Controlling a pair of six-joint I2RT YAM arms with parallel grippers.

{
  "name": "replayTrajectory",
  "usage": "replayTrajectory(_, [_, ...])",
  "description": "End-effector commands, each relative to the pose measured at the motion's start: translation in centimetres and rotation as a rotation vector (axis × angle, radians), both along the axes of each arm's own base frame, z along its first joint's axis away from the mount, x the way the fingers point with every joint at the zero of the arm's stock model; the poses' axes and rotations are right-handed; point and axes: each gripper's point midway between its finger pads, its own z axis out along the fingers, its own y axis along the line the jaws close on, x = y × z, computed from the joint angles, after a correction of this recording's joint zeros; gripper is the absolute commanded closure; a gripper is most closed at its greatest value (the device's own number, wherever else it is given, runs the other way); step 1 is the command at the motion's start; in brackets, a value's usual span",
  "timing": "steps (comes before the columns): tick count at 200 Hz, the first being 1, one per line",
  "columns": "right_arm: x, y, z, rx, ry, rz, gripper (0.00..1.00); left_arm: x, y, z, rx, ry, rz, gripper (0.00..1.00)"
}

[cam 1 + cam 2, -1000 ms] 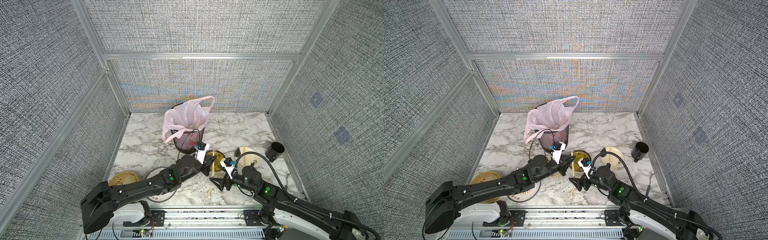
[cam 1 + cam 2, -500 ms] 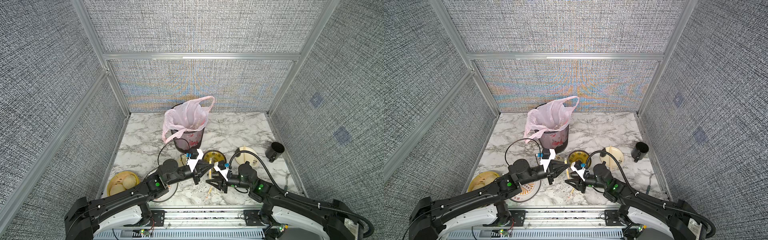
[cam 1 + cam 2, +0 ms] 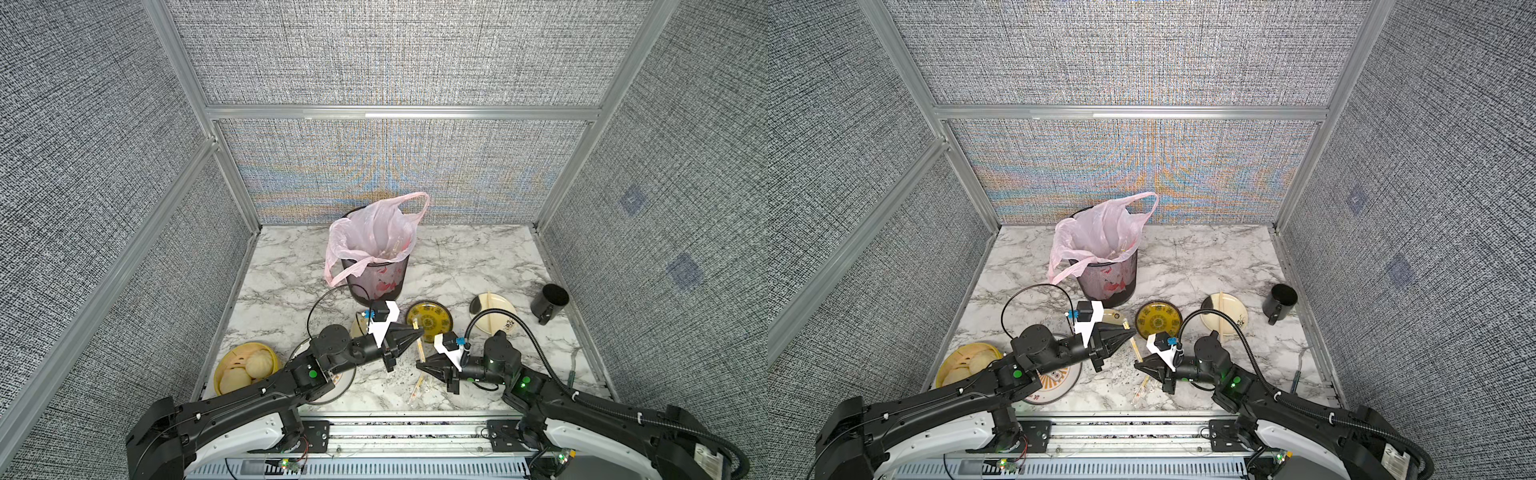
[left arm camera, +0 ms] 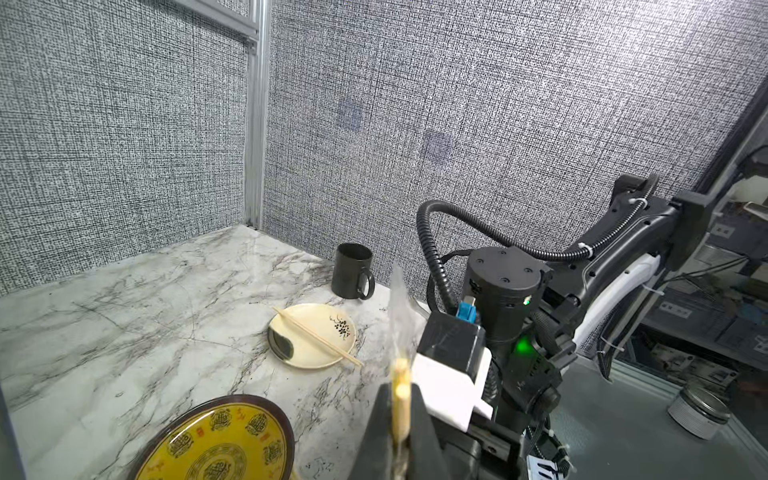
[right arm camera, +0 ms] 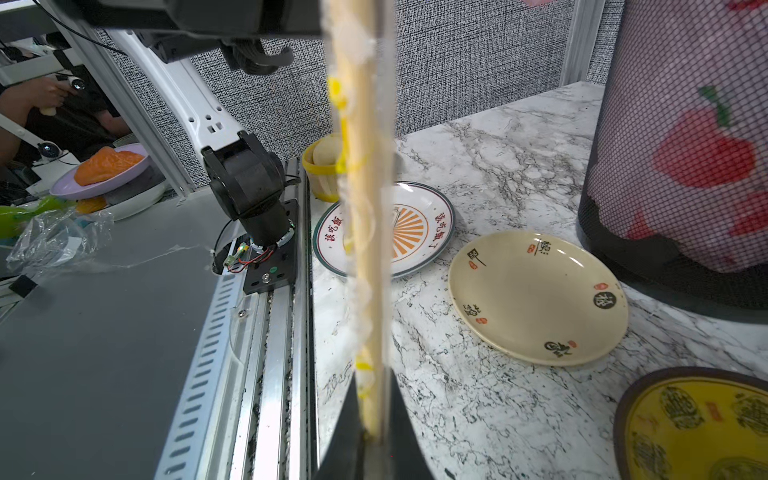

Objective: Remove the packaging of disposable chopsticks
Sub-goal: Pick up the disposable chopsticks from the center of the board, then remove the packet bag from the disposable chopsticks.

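Now: both grippers are clamped on one wrapped pair, held above the marble table (image 3: 478,257), and the pull-apart is the risky bit.
The left gripper (image 3: 419,330) has its jaws pressed onto the end of the disposable chopsticks (image 3: 420,348) nearer the bin (image 3: 376,286), and a loose tail of the packaging (image 4: 399,299) sticks out past them. The right gripper (image 3: 418,363) has its jaws pinched on the other end, film and wood together in its wrist view. Likely trouble: if both ends trap wood through the film, a pull would stretch or tear the sleeve, not slide it off. Slick film may slip free, and a crooked pull could bend or snap the sticks. A dropped pair would land near the yellow plate (image 3: 430,321).
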Motion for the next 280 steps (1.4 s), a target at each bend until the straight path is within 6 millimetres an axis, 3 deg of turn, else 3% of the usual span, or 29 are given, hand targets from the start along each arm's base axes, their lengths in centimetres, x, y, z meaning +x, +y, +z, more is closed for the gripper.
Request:
replayTrajectory(1, [0.8, 0.0, 0.7, 0.024, 0.002, -0.042, 1.0, -1.0, -0.1, 2.3, -0.097, -0.047, -0.051, 0.87])
replayTrajectory(33, [0.1, 0.2, 1.3, 0.047, -0.029, 0.005, 1.0, -1.3, -0.6, 3.1, -0.122, -0.048, -0.086, 0.61])
replayTrajectory(44, [-0.2, 0.1, 1.4, 0.056, -0.04, 0.016, 1.0, -1.2, -0.4, 3.5, -0.134, -0.053, -0.076, 0.59])
replayTrajectory(96, [-1.0, -0.4, 1.6, 0.07, -0.074, 0.038, 1.0, -1.0, 0.6, 5.1, -0.167, -0.082, -0.039, 0.65])
replayTrajectory(160, [-0.9, -0.4, 1.7, 0.075, -0.081, 0.031, 1.0, -0.8, -0.5, 5.1, -0.155, -0.078, -0.058, 0.91])
replayTrajectory(180, [-0.8, -0.4, 1.6, 0.073, -0.08, 0.026, 1.0, -1.0, -0.6, 4.9, -0.15, -0.082, -0.069, 0.9])
replayTrajectory(201, [-0.7, -0.4, 1.6, 0.069, -0.079, 0.026, 1.0, -1.0, -0.6, 5.2, -0.153, -0.087, -0.067, 0.75])
replayTrajectory(280, [-0.8, -0.2, 1.6, 0.069, -0.075, 0.033, 1.0, -0.3, -1.6, 4.3, -0.118, -0.069, -0.06, 0.8])
